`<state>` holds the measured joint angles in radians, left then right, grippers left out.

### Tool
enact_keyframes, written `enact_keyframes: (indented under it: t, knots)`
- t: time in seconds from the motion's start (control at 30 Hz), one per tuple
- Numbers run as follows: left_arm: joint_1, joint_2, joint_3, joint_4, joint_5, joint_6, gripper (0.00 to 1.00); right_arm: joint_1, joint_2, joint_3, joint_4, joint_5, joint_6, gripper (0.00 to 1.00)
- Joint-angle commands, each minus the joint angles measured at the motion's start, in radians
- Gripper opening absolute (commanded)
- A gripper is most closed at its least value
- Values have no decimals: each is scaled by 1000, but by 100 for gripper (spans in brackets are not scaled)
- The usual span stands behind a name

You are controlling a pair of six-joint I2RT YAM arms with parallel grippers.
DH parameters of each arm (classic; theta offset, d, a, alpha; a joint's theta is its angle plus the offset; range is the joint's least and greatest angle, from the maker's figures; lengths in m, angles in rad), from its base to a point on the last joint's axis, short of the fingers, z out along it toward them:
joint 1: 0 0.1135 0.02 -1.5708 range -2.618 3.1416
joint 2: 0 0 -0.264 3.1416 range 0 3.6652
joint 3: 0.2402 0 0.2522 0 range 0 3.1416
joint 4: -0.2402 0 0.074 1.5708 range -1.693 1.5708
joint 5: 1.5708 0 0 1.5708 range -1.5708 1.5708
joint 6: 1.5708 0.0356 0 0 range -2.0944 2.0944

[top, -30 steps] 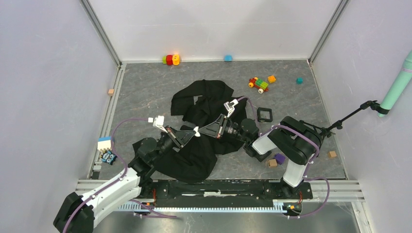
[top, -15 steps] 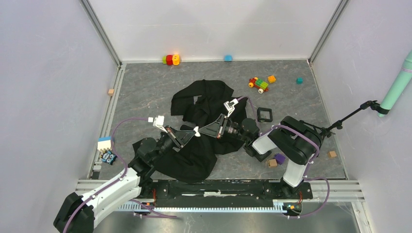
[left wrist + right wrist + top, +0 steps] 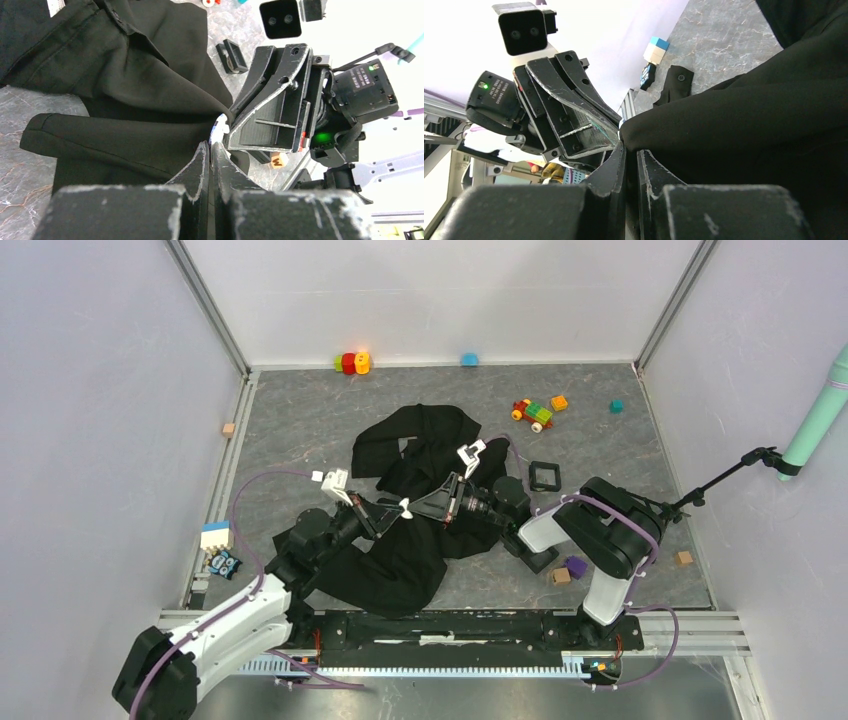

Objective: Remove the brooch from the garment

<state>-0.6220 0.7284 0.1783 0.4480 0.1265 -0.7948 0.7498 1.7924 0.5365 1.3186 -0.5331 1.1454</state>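
Grey marbled tabletop [image 3: 300,430] w/ pale walls around it; the garment [image 3: 420,440] is spread crumpled at centre, black, one fold bunched toward the near edge. Both arms are brought in low over that fold, tips almost meeting head-on. The brooch [image 3: 220,126] (tiny, pale bluish-white) is seen on the fold's edge, right betw. the two grippers' tips, just beyond the left gripper [image 3: 211,147] and touching or nearly touching the right gripper [image 3: 231,135]. L fingers are clenched fully together against the cloth; whether cloth or brooch is caught betw. them can't be told. R fingers are drawn nearly together on the garment's fold edge, per the right wrist view. A black square frame [image 3: 544,476] lies beside the garment; toy bricks [image 3: 533,413] are farther back.
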Motion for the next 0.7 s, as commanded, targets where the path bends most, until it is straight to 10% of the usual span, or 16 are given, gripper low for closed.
enact_keyframes:
  t: [0.0,0.47,0.67]
  knots:
    - [-22,50,128,80,201,49,2,31,2,49,-87,-61,-62,13]
    - [-21,35,234,-303,-37,180,2,8,-62,-34,2,-67,-86,59]
    - [-21,35,257,-380,-82,207,2,3,-74,-62,16,-65,-106,65]
